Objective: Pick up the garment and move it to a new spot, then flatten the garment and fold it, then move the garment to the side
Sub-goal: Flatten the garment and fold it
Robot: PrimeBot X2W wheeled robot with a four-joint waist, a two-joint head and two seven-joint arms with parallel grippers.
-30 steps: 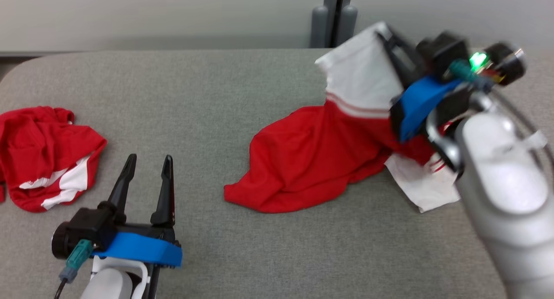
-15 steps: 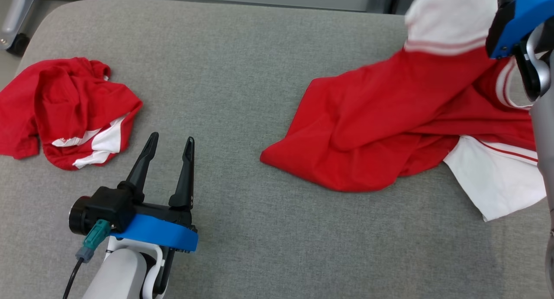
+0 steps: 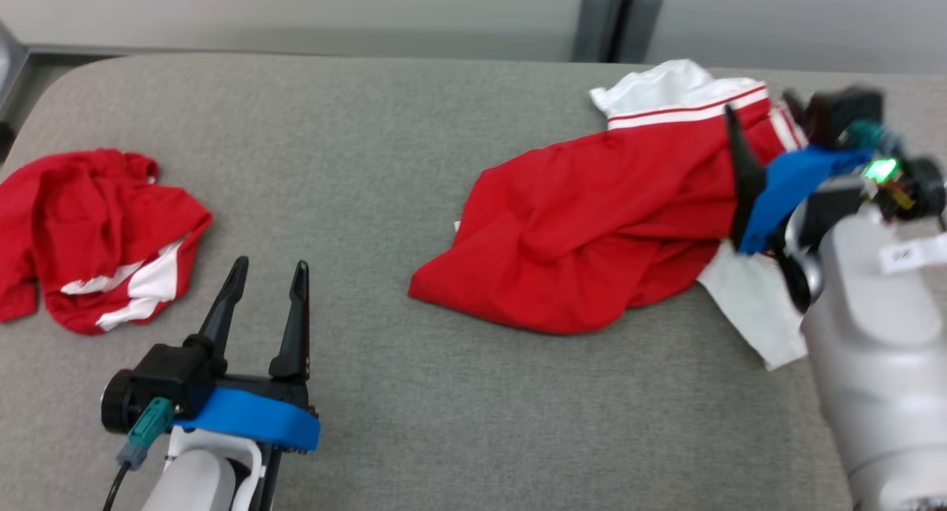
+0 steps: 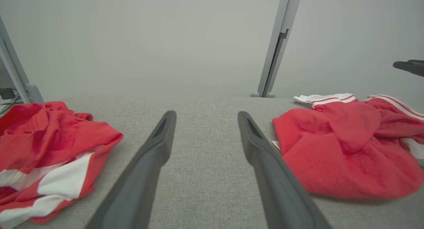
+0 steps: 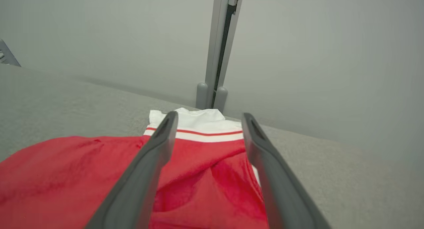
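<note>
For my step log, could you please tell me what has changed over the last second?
The right gripper opened and let go of the garment; its lifted white-banded end dropped, and it now lies slumped on the table. The left gripper stayed open and idle, and the second garment at the left did not move.

Bare table [image 3: 385,163] between garment [image 3: 592,230], red heap [image 3: 96,222]

white forearm label [image 3: 914,254] blurred, nothing legible
</note>
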